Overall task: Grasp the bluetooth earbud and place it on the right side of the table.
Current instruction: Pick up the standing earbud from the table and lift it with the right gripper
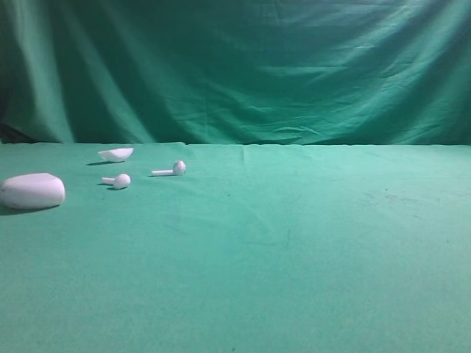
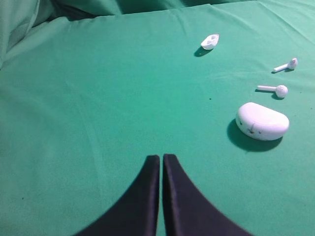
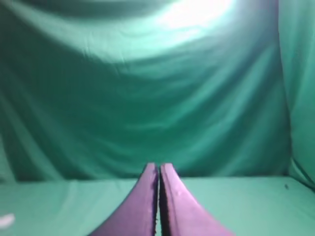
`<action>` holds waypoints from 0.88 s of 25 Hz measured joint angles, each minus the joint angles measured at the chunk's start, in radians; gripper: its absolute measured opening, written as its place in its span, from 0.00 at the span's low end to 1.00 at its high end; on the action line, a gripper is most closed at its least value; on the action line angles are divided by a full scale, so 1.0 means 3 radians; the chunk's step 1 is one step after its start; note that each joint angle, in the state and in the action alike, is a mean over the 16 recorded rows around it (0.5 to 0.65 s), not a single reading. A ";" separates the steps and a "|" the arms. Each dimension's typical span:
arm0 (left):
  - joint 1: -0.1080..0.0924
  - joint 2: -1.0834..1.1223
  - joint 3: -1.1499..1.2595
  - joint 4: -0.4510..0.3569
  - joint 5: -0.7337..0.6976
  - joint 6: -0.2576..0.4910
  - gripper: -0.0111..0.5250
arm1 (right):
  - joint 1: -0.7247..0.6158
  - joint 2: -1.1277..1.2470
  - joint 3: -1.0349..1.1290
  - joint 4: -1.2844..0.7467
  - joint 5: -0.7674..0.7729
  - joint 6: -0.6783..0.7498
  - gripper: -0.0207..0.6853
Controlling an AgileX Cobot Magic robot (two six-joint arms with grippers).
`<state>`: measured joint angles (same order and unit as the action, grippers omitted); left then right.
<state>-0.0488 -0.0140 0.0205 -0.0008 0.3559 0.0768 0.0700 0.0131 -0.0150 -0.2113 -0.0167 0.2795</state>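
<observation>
The bluetooth earbud point(image 1: 170, 171), white with a long thin stem and a greyish round head, lies on the green table point(image 1: 294, 257) at the back left. In the left wrist view this earbud point(image 2: 290, 64) lies far to the upper right. My left gripper point(image 2: 161, 157) is shut with nothing in it, hovering over bare cloth well short of the earbud. My right gripper point(image 3: 159, 166) is shut and holds nothing, pointing at the draped backdrop; the earbud is not in its view. Neither gripper shows in the exterior high view.
A short-stemmed earbud point(image 1: 118, 181) lies left of the long one. A white pebble-shaped case point(image 1: 32, 190) sits at the far left, with a small white shell-like piece point(image 1: 116, 154) behind them. Green backdrop point(image 1: 235, 66) hangs behind the table.
</observation>
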 joint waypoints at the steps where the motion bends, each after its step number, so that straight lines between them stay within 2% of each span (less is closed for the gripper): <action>1: 0.0000 0.0000 0.0000 0.0000 0.0000 0.0000 0.02 | 0.0000 0.0048 -0.0062 0.0028 0.0033 0.0004 0.03; 5: 0.0000 0.0000 0.0000 0.0000 0.0000 0.0000 0.02 | 0.0000 0.0390 -0.0430 0.0157 0.0471 0.0023 0.03; 13: 0.0000 0.0000 0.0000 0.0000 0.0000 0.0000 0.02 | 0.0000 0.1667 -0.1465 0.0400 0.1823 0.0011 0.03; 22: 0.0000 0.0000 0.0000 -0.0001 0.0000 0.0000 0.02 | 0.0209 0.3393 -0.2673 0.1007 0.2828 -0.0723 0.03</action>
<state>-0.0488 -0.0140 0.0205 -0.0011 0.3559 0.0768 0.1327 1.0311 -0.8171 0.0908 0.8318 0.0627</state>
